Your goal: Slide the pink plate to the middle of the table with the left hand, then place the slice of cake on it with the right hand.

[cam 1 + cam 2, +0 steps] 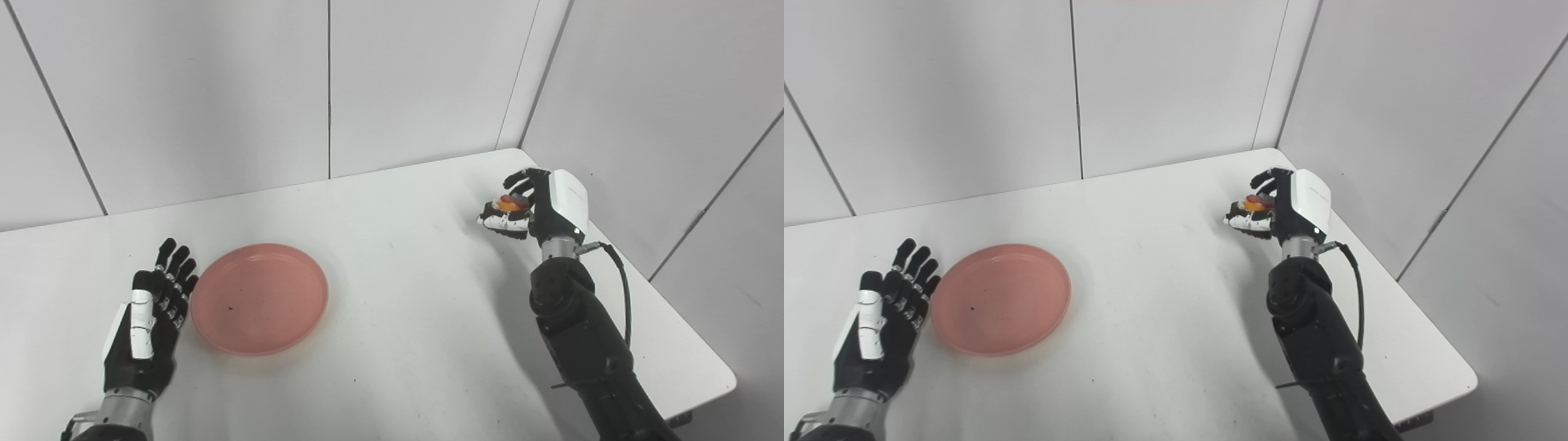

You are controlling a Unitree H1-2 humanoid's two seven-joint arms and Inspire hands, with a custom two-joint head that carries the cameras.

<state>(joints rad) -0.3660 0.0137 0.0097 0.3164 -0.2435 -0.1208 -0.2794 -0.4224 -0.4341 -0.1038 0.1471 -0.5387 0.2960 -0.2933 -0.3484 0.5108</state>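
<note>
Here the broad white tabletop, boxed in by pale grey wall panels, carries only one loose thing: the round, shallow pink plastic plate, lying flat at about the table's middle. Just beside its left rim rests the left hand, black and white, palm facing the plate with its fingers spread and straight, holding nothing; whether the fingertips touch the rim I cannot tell. Far over toward the right corner, the right hand is raised off the surface with its fingers curled around the small slice of cake, dark and white at the sides with orange and red pieces on top. The cake is well apart from the plate.

By my reading, the plate already sits at about the centre, so the sliding step looks done. The placing step seems in hand: the right arm next needs to carry the slice leftward over the plate, lower it level, and loosen the fingers without tipping it.
</note>
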